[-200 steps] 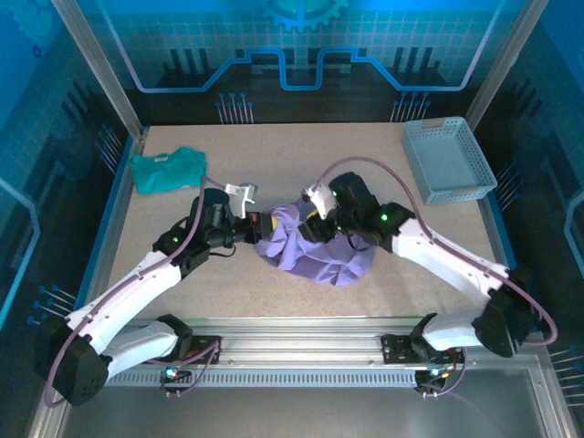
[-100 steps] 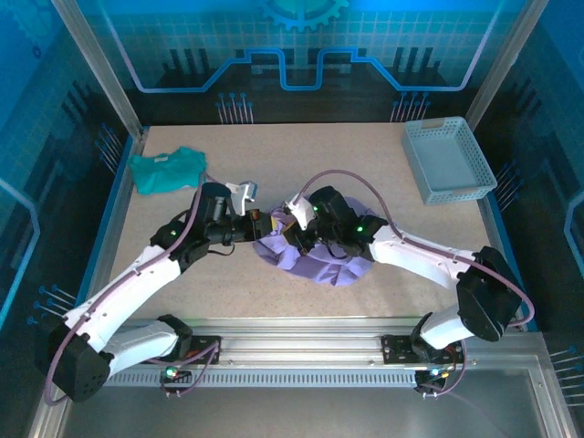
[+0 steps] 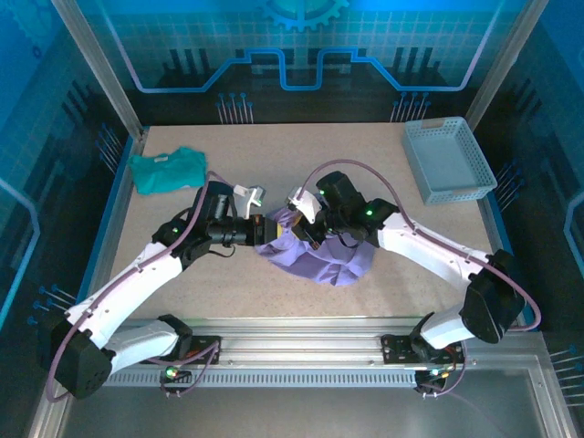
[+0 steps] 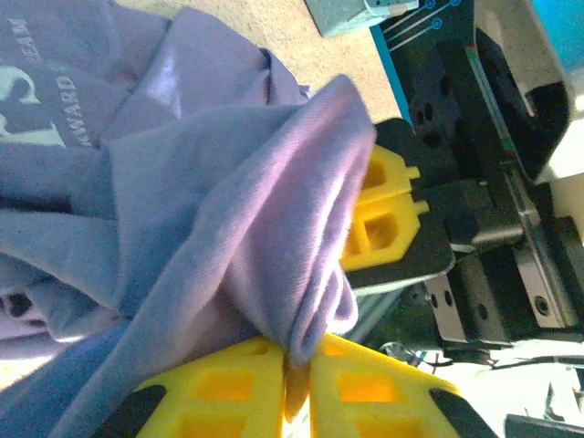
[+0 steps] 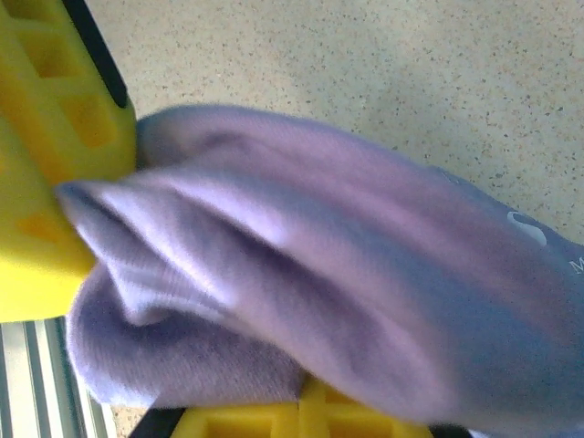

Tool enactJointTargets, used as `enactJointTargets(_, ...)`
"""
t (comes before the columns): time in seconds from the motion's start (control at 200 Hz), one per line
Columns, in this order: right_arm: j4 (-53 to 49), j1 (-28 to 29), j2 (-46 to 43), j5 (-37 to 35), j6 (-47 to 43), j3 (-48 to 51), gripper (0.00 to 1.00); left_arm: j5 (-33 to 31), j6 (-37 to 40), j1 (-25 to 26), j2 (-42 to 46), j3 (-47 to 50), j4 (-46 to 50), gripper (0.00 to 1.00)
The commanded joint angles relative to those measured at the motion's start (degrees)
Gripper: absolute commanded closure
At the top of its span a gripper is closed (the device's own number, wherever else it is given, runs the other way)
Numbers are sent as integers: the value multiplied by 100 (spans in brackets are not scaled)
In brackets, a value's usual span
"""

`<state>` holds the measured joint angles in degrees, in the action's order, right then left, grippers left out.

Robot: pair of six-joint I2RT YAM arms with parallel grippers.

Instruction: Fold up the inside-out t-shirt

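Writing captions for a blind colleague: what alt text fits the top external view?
The left gripper and right gripper meet centre-frame, both pinching a crumpled purple t-shirt. A teal shirt lies far left, a blue basket far right.

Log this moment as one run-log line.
item: lavender t-shirt bunched mid-table | left pincer: shut on it | right pincer: shut on it | teal shirt: far-left corner, apart

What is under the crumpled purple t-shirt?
The purple t-shirt lies on the speckled table, which shows around it. Its bunched cloth covers the spot beneath, so anything there is hidden. The left fingers and right fingers pinch its folds.
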<state>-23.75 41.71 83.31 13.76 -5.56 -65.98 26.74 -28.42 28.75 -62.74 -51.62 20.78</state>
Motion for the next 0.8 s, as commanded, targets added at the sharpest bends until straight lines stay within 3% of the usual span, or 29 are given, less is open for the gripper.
enactJointTargets(0.0, -416, -106, 81, 76, -187, -205, 100, 306, 253, -73, 73, -110, 124, 81)
enactJointTargets(0.245, -210, -172, 61, 844, 0, -227, 100, 216, 328, -81, -117, -50, -11, 81)
enactJointTargets(0.39, -280, -190, 58, 691, 30, -222, 100, 212, 350, -80, -200, -94, -25, 91)
enactJointTargets(0.47, -469, -212, 93, 43, 118, -298, 100, 203, 362, -80, -162, -138, 74, 95)
enactJointTargets(0.61, -664, -116, 121, -1796, 471, -448, 98, 271, 263, -80, 30, -165, 246, 98)
enactJointTargets(0.7, -609, 144, 76, -2803, 451, -486, 97, 632, 110, -81, 111, -105, 190, 98)
enactJointTargets(0.795, -456, 337, -23, -3420, 394, -457, 97, 1198, -84, -89, 104, -9, -62, 97)
